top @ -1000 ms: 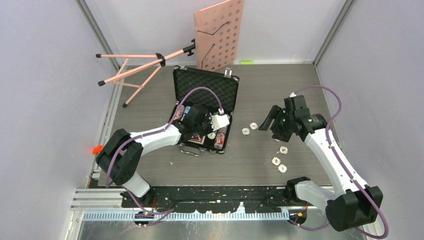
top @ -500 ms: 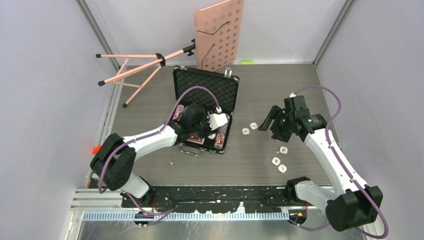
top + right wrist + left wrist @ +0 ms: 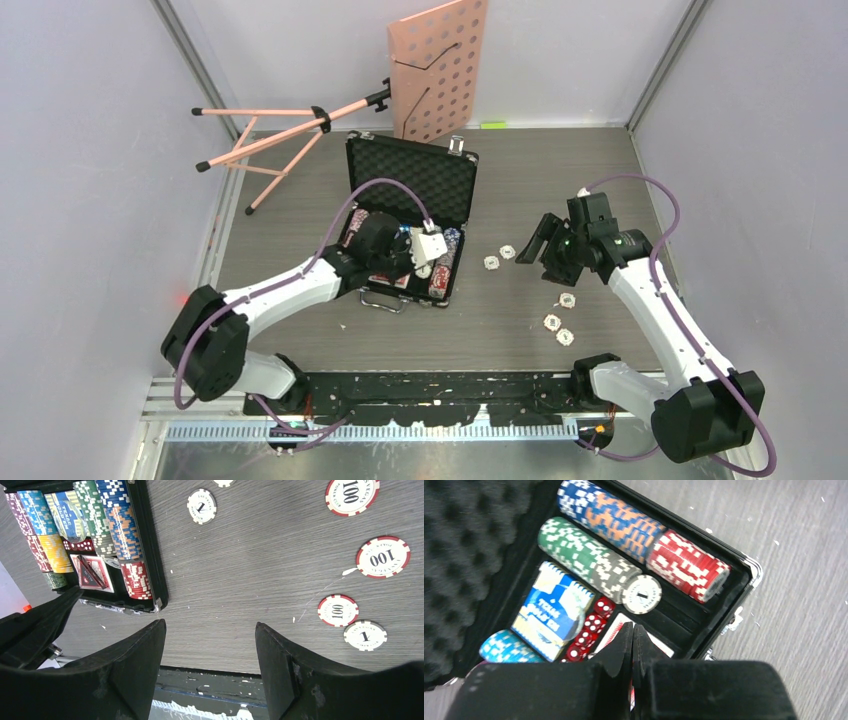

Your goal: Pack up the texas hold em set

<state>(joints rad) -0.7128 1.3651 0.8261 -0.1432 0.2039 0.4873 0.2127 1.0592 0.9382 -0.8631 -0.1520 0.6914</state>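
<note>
Pale lavender walls (image 3: 80,200) enclose a grey wood-grain table (image 3: 560,170) — pink music stand (image 3: 440,70) behind.

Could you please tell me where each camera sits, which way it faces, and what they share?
Top external: above and behind the robot, looking down at the table; the left arm and right arm show.
Left wrist: on the left arm, looking down past the shut left gripper into the open case: chip rows, red dice.
Right wrist: on the right arm, looking down through the open right gripper at loose chips on the table.
Shared: the case shows in all three, the loose chips in top and right wrist.
</note>
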